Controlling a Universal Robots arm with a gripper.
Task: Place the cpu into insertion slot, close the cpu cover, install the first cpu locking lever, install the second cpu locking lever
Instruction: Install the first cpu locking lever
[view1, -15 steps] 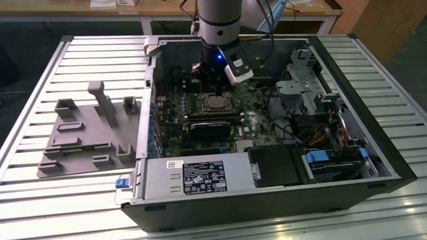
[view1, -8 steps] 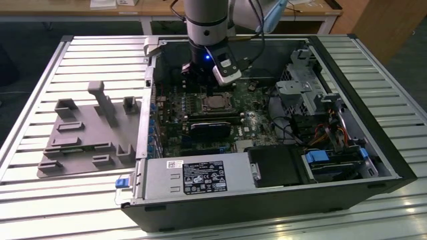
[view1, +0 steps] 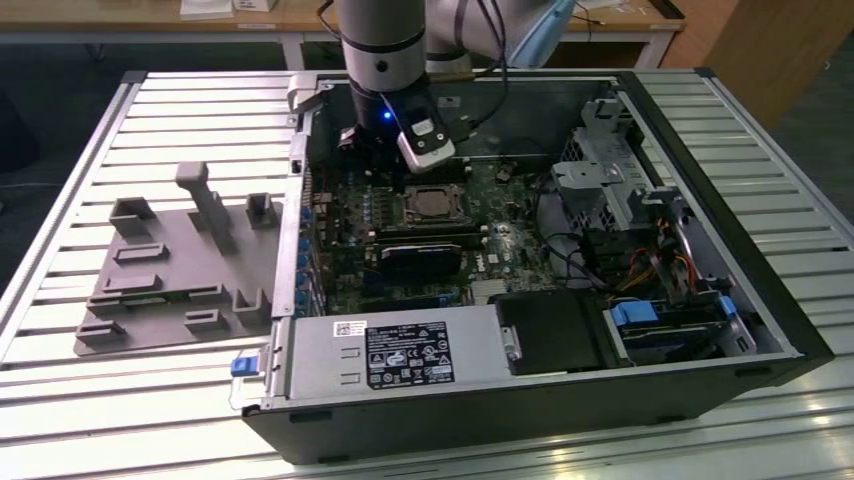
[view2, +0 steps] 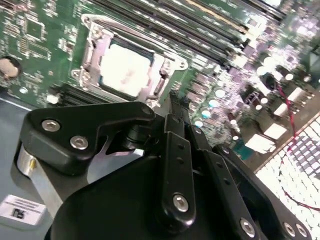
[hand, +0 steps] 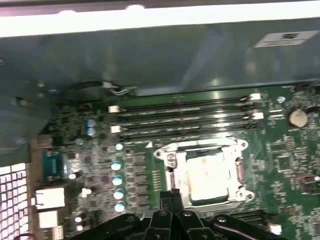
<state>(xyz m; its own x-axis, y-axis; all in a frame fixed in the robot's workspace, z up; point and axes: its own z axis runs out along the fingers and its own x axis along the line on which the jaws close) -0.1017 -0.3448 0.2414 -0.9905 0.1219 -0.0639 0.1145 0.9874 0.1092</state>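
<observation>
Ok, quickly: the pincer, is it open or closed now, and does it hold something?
Pincer: closed, nothing held, just beside the cpu cover.

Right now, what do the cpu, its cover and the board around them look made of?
The cpu: metal top, dull silver-grey, with a pale matte sheen. The cpu cover: thin bright metal, probably steel, glinting at its edges. The circuit board: green glossy-coated laminate, likely fibreglass.

A workshop is indicated by a slatted metal table (view1: 94, 425), an opened computer case (view1: 534, 425) and grey fixtures (view1: 147, 300).
</observation>
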